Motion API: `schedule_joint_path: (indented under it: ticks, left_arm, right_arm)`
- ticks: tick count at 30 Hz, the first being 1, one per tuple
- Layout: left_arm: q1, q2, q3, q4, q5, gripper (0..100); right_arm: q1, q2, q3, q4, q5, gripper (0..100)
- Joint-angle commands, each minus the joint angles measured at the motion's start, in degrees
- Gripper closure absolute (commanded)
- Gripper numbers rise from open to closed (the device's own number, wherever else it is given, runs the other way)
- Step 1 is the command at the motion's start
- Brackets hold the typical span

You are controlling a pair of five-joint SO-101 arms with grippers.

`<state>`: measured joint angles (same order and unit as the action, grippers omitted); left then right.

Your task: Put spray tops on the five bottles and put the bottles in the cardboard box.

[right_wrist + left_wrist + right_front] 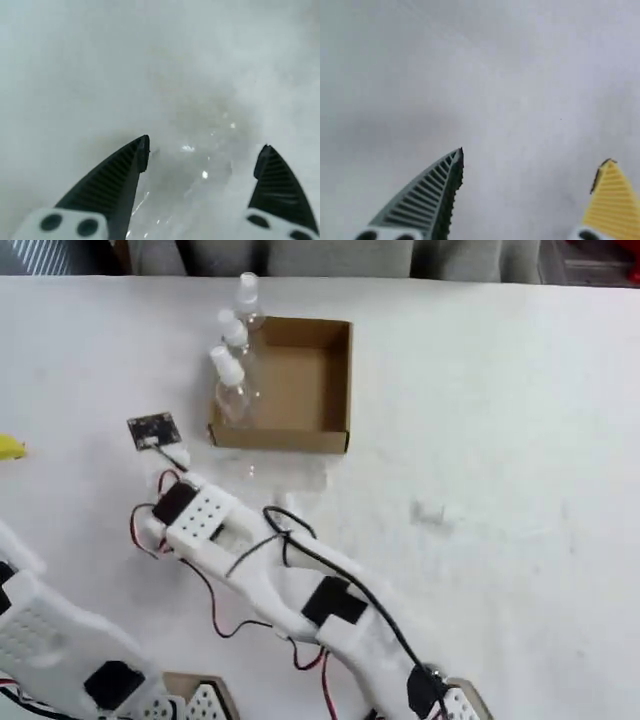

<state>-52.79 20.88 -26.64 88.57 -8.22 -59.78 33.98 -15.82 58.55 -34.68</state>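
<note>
A black card [152,430] and a yellow object [8,448] lie on the table [500,390].

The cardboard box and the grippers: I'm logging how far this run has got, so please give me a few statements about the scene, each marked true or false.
1. Three bottles with white spray tops stand along one wall of the cardboard box. True.
2. The cardboard box is closed. False: it is open at the top, and much of its floor is bare.
3. The left gripper is shut on a bottle. False: it is open over bare table.
4. The right gripper is open, with a clear glinting thing lying between its jaws. True.
</note>
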Motion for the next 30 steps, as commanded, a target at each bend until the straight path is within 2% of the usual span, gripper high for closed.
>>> schedule_joint_path:
  ticks: [1, 6, 10, 12, 15, 17, 19, 23, 30]
  left_arm:
    - [-0.3, -0.4, -3.3, 0.4, -0.5, 60]
    - [-0.1, -0.3, -3.3, 0.4, -0.5, 60]
    - [-0.1, -0.3, -3.3, 0.4, -0.5, 60]
    - [-0.1, -0.3, -3.3, 0.4, -0.5, 60]
    - [0.0, -0.3, -2.6, 0.4, -0.5, 60]
    - [0.1, -0.3, -1.5, 0.4, -0.5, 60]
    - [0.7, -0.3, -0.2, 0.3, -0.6, 60]
    - [2.1, -0.3, 2.7, -0.1, -0.8, 60]
    - [6.5, -0.8, 6.9, 0.4, -2.3, 60]
  right_arm:
    - [-0.5, 0.7, -2.2, -1.3, -0.7, 69.8]
    - [-0.6, 1.1, -4.2, 2.6, 0.9, 81.4]
    - [-0.6, 1.6, -8.4, 7.8, 4.2, 78.9]
    - [-0.5, 1.6, -9.3, 8.6, 4.2, 81.1]
    - [0.1, 1.6, -9.7, 8.6, 4.4, 91.9]
    - [0.7, 1.6, -9.7, 8.6, 7.4, 98.8]
    - [1.2, 1.3, -9.7, 8.8, 10.4, 97.1]
    - [3.1, 0.8, -10.8, 11.9, 11.2, 98.3]
    - [8.7, -0.2, -25.4, 30.5, 20.6, 98.2]
